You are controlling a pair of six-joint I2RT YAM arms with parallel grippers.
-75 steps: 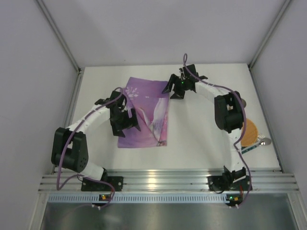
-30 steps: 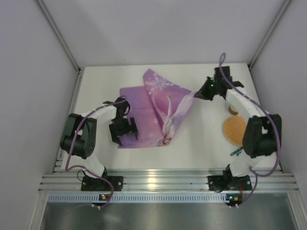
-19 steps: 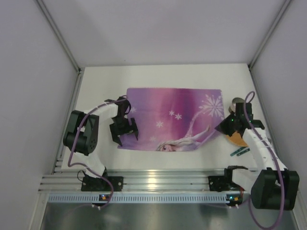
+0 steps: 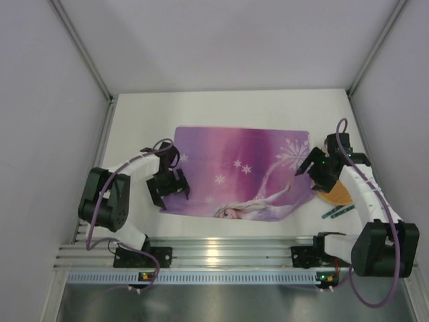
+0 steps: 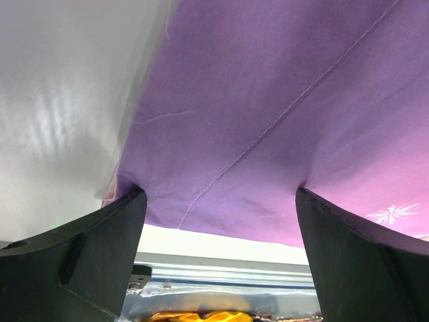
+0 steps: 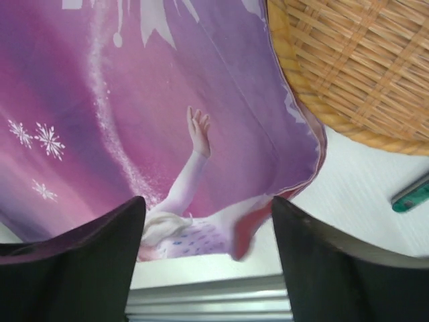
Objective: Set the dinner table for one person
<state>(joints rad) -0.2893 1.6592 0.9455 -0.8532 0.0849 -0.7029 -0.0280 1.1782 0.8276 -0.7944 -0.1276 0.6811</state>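
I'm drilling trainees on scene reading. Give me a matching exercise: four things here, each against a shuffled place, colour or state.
1 placemat
2 woven mat
3 slim utensil
4 left tool

A open, over the placemat's near left corner
B purple, spread out, one corner still folded
C tan, by the placemat's right edge
D teal, beside the woven mat

Pairs: 1-B, 2-C, 3-D, 4-A
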